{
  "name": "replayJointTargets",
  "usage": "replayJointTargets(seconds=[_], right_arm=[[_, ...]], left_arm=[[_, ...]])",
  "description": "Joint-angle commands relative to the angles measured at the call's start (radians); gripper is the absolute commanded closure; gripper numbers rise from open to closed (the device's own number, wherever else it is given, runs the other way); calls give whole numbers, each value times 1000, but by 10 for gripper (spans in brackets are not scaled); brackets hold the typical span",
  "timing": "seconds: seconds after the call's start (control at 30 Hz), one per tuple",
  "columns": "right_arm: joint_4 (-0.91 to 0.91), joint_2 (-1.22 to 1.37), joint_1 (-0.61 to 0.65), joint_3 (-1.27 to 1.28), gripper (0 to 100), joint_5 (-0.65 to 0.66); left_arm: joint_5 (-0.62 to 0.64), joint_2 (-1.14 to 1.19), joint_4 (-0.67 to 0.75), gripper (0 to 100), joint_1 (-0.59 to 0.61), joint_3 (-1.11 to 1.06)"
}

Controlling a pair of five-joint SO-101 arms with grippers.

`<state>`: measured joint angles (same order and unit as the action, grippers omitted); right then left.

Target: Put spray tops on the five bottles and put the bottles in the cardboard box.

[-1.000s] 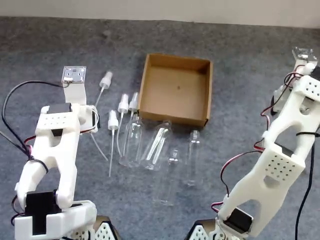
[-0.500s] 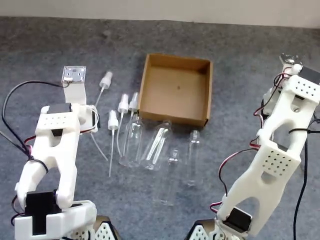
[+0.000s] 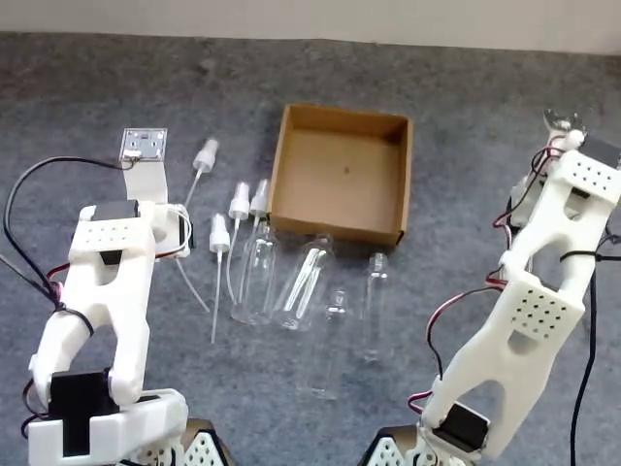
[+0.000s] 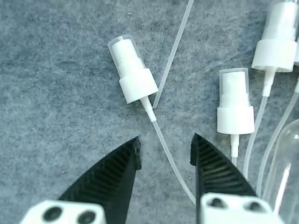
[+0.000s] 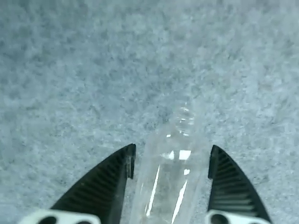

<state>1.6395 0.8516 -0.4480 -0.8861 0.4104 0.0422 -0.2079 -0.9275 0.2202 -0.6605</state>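
Clear bottles (image 3: 257,272) lying near cardboard box (image 3: 340,175), spray tops (image 3: 219,236) beside

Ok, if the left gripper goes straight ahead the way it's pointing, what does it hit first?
Most likely the thin tube of the nearest spray top. The tube lies between the open fingers of the left gripper, and the top's white collar is just beyond. Depth is hard to judge.

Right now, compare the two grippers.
The left gripper is open and empty, over the tube of a spray top; the right gripper is open around a clear bottle. The left gripper sits left of the box; the right gripper, off to its right. Both have black fingers.
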Motion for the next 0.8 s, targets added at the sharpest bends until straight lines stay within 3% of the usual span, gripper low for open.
replayJointTargets(seconds=[0.0, 0.27, 0.43, 0.77], right_arm=[[-4, 12, -18, -10, 789, -9], [-1, 48, -18, -10, 809, -8], [50, 2, -18, -12, 991, -3], [127, -341, 31, -4, 993, 31]], left_arm=[[0, -4, 15, 860, -24, 4], [0, -4, 15, 860, -24, 4], [0, -4, 15, 860, -24, 4], [-2, -13, 9, 859, -19, 22]])
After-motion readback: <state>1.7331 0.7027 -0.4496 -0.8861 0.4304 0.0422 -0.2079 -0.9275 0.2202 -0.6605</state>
